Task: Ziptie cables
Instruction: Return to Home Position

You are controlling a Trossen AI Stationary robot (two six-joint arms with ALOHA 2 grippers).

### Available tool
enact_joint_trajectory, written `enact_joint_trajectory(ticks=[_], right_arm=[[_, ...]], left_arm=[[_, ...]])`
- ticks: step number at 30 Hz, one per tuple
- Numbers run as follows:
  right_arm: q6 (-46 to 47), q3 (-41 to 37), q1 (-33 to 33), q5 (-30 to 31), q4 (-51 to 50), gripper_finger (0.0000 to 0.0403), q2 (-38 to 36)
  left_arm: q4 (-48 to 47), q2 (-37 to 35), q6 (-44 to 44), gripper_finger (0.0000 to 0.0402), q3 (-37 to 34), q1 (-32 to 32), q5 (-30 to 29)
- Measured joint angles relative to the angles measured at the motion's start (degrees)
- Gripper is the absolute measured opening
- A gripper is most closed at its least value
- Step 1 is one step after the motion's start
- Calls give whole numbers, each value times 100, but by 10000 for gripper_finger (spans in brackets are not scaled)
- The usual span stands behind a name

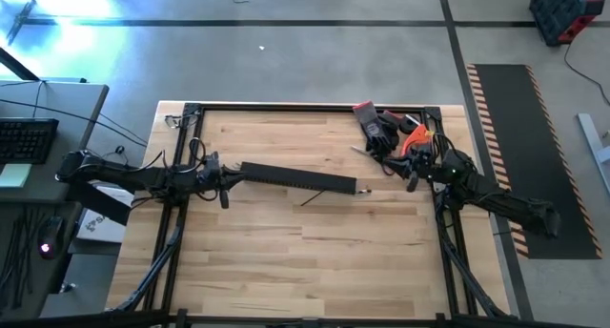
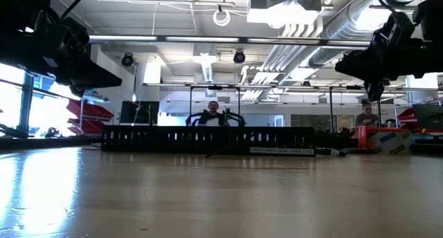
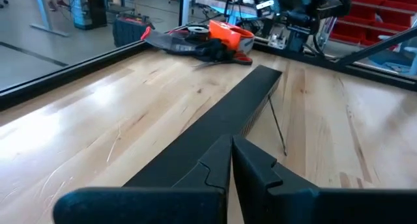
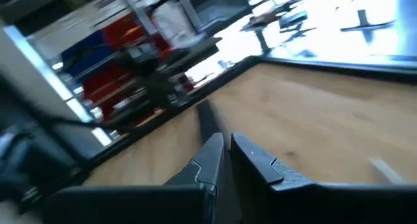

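My left gripper (image 3: 231, 144) hangs over the table (image 1: 286, 261) at the left end of the black cable duct (image 1: 297, 178). It points along the duct, with its two fingers pressed together on nothing. My right gripper (image 4: 226, 142) is well apart from the duct, near the table's right edge, just beside a pile of gloves (image 1: 374, 128) and an orange tool (image 1: 414, 137). Its fingers are together too, with only a thin seam between them and nothing in it. I read both as standing clear because the duct's lid is on and the work on the table looks finished. Shut, empty fingers are how I would carry them home.

I judge that the cables (image 1: 315, 199) lie mostly inside the closed duct. What shows of them includes a short end at the duct's right end and one thin dark strand, coming out from under the duct's near side onto the wood.

The left wrist view shows what the overhead view cannot: that strand slants down from the duct's side wall to the table rather than lying flat. Only the low view shows the duct's comb-toothed wall sitting flush on the wood, both arms up above it, and a person (image 2: 212, 113) in the room behind
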Motion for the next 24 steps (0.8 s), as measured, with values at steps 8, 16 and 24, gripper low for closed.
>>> enact_joint_trajectory(ticks=[8,16,24], right_arm=[[-6,0,1985,486,17,16,-627],[-6,-2,2634,446,-57,16,-632],[-6,-2,2618,448,-85,16,-632]], left_arm=[[-14,-294,4,0,0,6,-1],[-61,-1419,5,0,3,291,95],[267,-2088,11,0,7,654,39]])
